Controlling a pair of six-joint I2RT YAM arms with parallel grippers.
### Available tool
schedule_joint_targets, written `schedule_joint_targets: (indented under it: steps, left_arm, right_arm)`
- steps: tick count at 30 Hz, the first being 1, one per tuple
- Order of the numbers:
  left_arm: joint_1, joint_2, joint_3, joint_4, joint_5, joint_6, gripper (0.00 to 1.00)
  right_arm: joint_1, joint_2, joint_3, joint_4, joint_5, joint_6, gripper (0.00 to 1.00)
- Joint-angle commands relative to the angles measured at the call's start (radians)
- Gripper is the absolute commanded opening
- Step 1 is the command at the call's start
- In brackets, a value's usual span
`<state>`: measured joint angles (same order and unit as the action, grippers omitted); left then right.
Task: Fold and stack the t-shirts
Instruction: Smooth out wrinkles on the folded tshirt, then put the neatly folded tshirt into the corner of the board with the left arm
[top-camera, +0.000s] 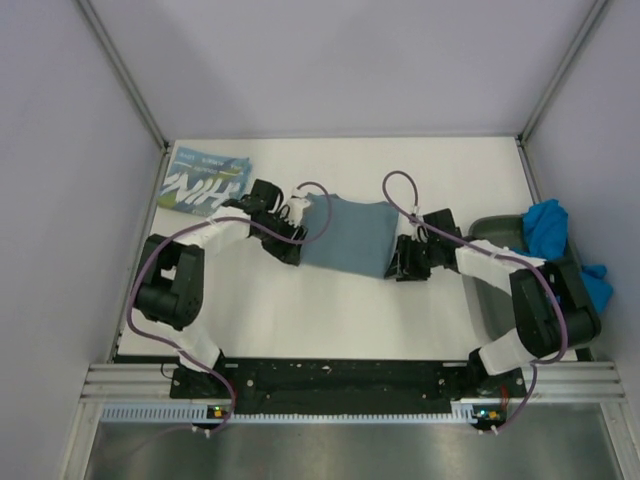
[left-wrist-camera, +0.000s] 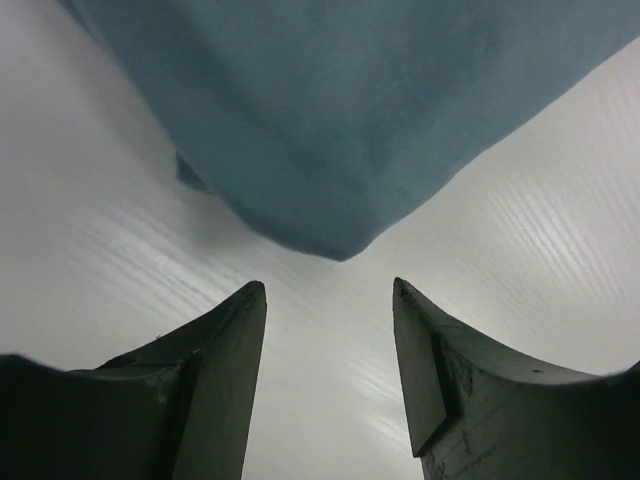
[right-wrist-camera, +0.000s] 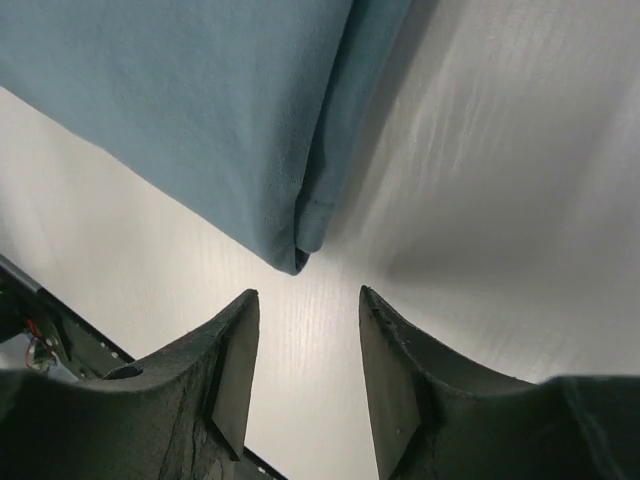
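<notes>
From above, the folded slate-teal t-shirt (top-camera: 345, 235) lies between the left gripper (top-camera: 293, 213) and right gripper (top-camera: 398, 258); the left wrist view shows fingers (left-wrist-camera: 215, 385) parted and empty, a shirt corner just beyond their tips; the right wrist view shows the same, so I would back both straight off without snagging the fold.

Plain t-shirt (top-camera: 345, 235) lies centred on the table (top-camera: 300, 310); lettered t-shirt (top-camera: 203, 183) behind-left; third t-shirt (top-camera: 548, 228) on the tray (top-camera: 490, 232), right.
</notes>
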<state>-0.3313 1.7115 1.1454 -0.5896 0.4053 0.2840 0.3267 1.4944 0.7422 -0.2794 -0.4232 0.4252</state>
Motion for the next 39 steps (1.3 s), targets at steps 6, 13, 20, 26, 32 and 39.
schedule_joint_targets:
  steps: [6,13,20,26,32,39]
  left_arm:
    - [-0.029,0.082,0.002,0.105,0.009,-0.034,0.08]
    - [-0.021,0.053,-0.055,-0.033,0.073,0.039,0.0]
    - [-0.101,-0.039,-0.067,-0.272,0.236,0.223,0.47]
    - [0.058,-0.072,0.155,-0.434,0.288,0.258,0.64]
    - [0.172,0.04,0.312,-0.17,0.212,0.025,0.66]
    - [0.158,0.264,0.485,-0.038,0.279,-0.143,0.77]
  right_arm:
    - [0.014,0.059,-0.046,0.304,-0.124,0.133,0.27]
    - [-0.064,0.032,-0.052,0.154,-0.066,0.046,0.0]
    - [-0.089,0.073,0.086,-0.009,0.015,-0.13,0.03]
    - [-0.107,0.098,0.256,-0.171,0.153,-0.238,0.29]
    - [0.071,-0.11,0.234,-0.08,0.507,-0.278,0.45]
    - [0.526,-0.053,0.221,0.143,0.673,-0.471,0.52]
